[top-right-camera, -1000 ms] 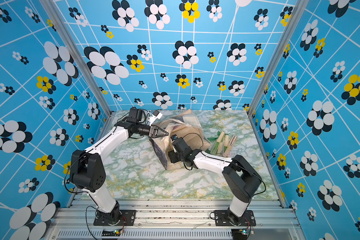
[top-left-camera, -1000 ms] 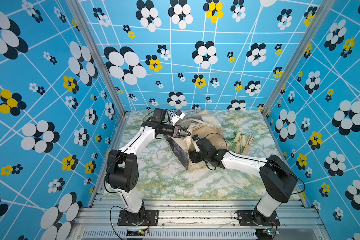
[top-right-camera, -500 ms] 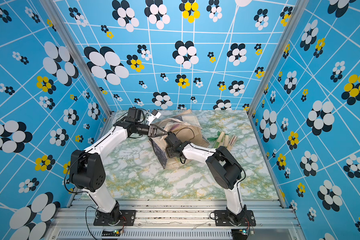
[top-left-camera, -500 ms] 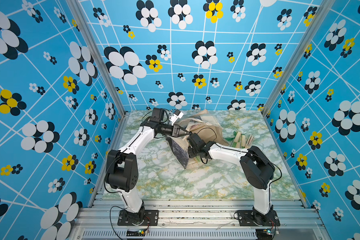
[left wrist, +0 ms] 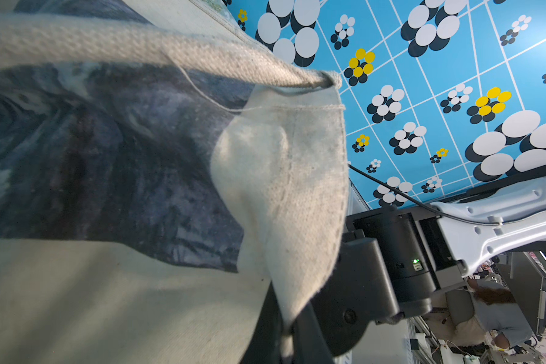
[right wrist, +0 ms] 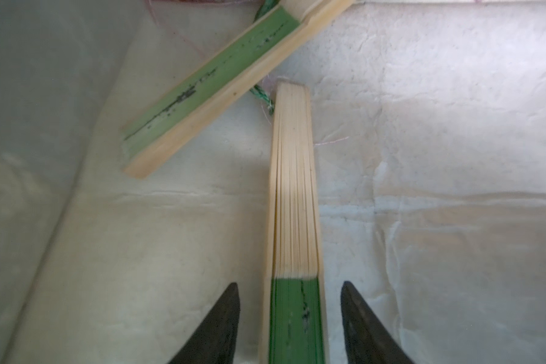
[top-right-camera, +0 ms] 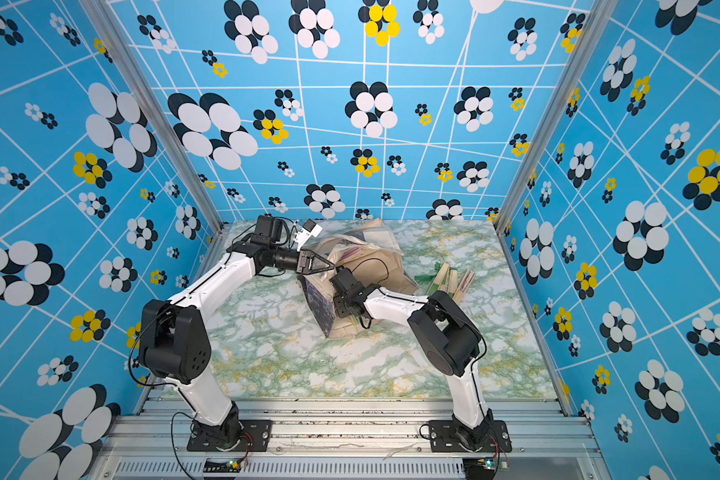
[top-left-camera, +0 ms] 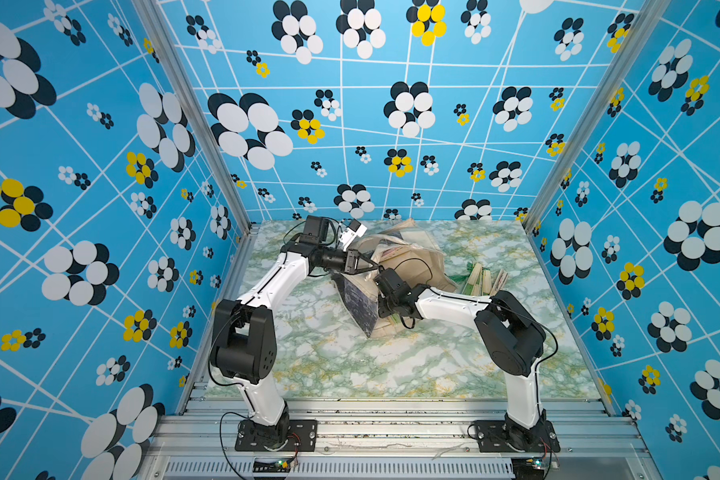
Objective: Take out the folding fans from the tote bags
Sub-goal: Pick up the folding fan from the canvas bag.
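Inside the booth, largest item first:

Walls (top-left-camera: 391, 124): blue panels carrying white grid lines and black, white and yellow flower prints.

Tabletop (top-left-camera: 350, 357): green-and-white marbled sheet, bearing everything below.

Tote bag (top-left-camera: 416, 266): floppy cream canvas, lying crumpled toward the far middle of the tabletop in both top views (top-right-camera: 375, 266). A dark grey-purple printed panel is facing the near side, its print a marbled swirl. A cream strap handle (left wrist: 139, 44) is running across the left wrist view.

Left claw (top-left-camera: 373, 266): closed tight, pinching a fold of the bag's cream rim and holding it raised. The cloth is sitting between the two fingers (left wrist: 311, 343) in the left wrist view.

Right claw (right wrist: 289, 283): reaching inside the bag, jaws standing partly apart on either side of a fan with a gap showing at each side. It is gripping nothing.

Loose fans (top-left-camera: 483, 278): a few closed bamboo bundles, lying side by side on the tabletop just right of the bag, with a green tassel (top-left-camera: 458, 277) beside them.

Dark-green fan (right wrist: 293, 189): closed, lying on the bag's cream lining, its green paper end sitting between the right claw's jaws.

Light-green fan (right wrist: 208, 94): closed, lying at a slant just beyond, also inside the bag. Dark marks along its green edge are too smeared to read.

Green cord (right wrist: 262, 94): twisted, passing between the two fans inside the bag.
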Robot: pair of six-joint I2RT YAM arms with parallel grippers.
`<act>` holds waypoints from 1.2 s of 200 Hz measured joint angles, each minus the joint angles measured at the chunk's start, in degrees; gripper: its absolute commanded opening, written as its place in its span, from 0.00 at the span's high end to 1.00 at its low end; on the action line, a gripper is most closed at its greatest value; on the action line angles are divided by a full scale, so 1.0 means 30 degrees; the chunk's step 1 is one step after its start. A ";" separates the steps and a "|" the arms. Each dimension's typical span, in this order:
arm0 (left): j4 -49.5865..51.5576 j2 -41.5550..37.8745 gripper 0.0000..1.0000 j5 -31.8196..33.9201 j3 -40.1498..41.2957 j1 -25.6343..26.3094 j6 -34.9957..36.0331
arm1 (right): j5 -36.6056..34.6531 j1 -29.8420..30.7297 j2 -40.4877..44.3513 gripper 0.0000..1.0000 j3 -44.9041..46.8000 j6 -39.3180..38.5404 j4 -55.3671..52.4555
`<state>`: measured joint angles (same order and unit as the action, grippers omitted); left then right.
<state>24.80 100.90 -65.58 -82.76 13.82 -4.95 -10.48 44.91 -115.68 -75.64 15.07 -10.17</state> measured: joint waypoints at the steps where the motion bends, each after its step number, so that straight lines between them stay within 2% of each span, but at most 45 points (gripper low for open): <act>1: 0.0000 0.0000 1.00 -0.0007 0.0000 0.0000 0.0000 | 0.0051 -0.0022 0.0000 0.44 0.0066 0.0022 0.0036; 53: -0.0080 0.0000 1.00 -0.0794 0.0000 0.0022 -0.0066 | 0.1173 -0.0539 0.0364 0.40 0.2076 0.1005 0.2382; 66: -0.0109 0.0000 1.00 -0.0867 0.0000 0.0022 -0.0073 | 0.1268 -0.0605 0.0401 0.45 0.2244 0.1180 0.2710; 97: -0.0219 0.0000 1.00 -0.0925 0.0000 0.0022 -0.0080 | 0.1566 -0.0838 0.0393 0.66 0.2295 0.1443 0.2929; 126: -0.0211 0.0000 1.00 -0.0940 0.0000 0.0022 -0.0080 | 0.1727 -0.0947 0.0401 0.75 0.2455 0.1705 0.3271; 181: -0.0219 0.0000 1.00 -0.1078 0.0000 0.0022 -0.0080 | 0.2295 -0.0984 0.0911 0.82 0.3534 0.1792 0.4437; 240: -0.0219 0.0000 1.00 -0.1093 0.0000 0.0022 -0.0080 | 0.3694 -0.0984 0.4524 0.85 0.6965 0.2149 0.5166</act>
<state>24.14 100.90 -68.86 -82.76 13.89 -5.19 0.60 41.95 -102.10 -54.74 21.52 5.32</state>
